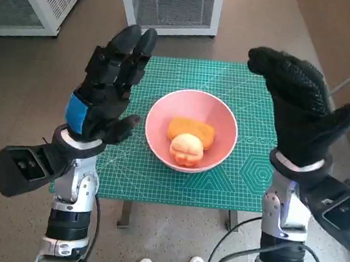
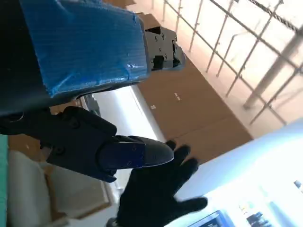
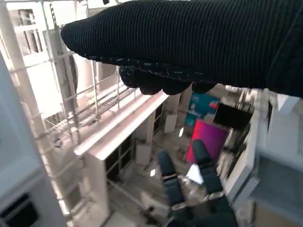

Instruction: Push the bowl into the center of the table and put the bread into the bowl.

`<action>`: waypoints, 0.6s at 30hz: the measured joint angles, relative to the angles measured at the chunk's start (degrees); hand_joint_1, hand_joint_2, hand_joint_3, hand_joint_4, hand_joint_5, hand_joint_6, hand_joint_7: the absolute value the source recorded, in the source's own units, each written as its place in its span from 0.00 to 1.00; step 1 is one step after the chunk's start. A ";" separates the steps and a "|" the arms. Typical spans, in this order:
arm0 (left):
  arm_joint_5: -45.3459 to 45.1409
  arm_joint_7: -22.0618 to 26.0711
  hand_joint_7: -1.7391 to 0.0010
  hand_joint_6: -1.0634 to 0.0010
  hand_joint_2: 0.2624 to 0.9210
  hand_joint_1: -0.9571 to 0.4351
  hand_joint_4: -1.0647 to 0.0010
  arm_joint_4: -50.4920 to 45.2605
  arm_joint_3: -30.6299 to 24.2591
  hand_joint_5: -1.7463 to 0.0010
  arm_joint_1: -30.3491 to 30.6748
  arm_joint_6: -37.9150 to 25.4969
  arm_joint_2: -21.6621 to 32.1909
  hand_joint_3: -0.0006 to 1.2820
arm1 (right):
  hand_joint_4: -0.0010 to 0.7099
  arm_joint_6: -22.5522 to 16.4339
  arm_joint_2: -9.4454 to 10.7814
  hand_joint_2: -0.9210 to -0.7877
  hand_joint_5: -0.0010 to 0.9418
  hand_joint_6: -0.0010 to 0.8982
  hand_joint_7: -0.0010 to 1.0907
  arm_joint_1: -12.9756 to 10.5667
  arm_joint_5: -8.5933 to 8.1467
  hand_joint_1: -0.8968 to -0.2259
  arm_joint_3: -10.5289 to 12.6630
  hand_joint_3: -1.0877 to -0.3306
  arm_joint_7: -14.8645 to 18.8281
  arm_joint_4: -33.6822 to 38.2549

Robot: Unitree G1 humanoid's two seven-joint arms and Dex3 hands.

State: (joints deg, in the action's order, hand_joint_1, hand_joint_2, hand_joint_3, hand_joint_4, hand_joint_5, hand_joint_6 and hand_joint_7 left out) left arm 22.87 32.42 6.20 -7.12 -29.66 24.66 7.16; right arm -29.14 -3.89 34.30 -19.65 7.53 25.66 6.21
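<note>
Sitting in the pink bowl, near the middle of the green cutting-mat surface, the bread looks light and soft; I'd take it gently by its sides. Its flatter orange piece runs lengthwise across the bowl, a rounder bun in front. Both robot hands hover raised and empty, fingers spread: left, right, flanking the bowl.

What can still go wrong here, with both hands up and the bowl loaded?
Both hands are raised and hold nothing: the left hand beside the pink bowl, the right hand over the table's right edge. A careless lowering could clip the rim and tip it. The two bread pieces sit piled, so a jolt might roll the top one out.
</note>
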 measured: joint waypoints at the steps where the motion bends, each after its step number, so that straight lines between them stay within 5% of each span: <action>1: -0.21 -0.05 0.76 1.00 1.00 0.23 0.94 -0.18 0.02 0.99 0.00 0.16 0.00 0.37 | 0.35 -0.41 -0.02 0.00 0.00 0.10 0.48 0.29 0.42 0.62 -0.03 0.78 -0.17 0.54; 6: -0.50 -0.62 0.76 1.00 1.00 0.23 0.94 -0.71 0.10 0.99 0.09 0.30 -0.05 0.37 | 0.35 -1.83 -0.46 0.00 0.00 0.09 0.48 0.97 2.12 0.61 -0.15 0.77 -0.71 2.46; 18: -2.68 -2.92 0.76 1.00 1.00 0.23 0.94 -1.28 0.88 0.99 0.61 0.35 -0.15 0.37 | 0.36 -1.95 -1.59 0.00 0.01 0.09 0.50 1.26 2.06 0.60 -1.01 0.77 -0.96 3.56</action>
State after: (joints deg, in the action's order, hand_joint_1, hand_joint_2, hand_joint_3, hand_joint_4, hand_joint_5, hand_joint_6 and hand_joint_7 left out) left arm 20.18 29.50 4.92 -6.24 -29.05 25.01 7.00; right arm -31.09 -5.48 35.56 -17.59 6.52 24.71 9.76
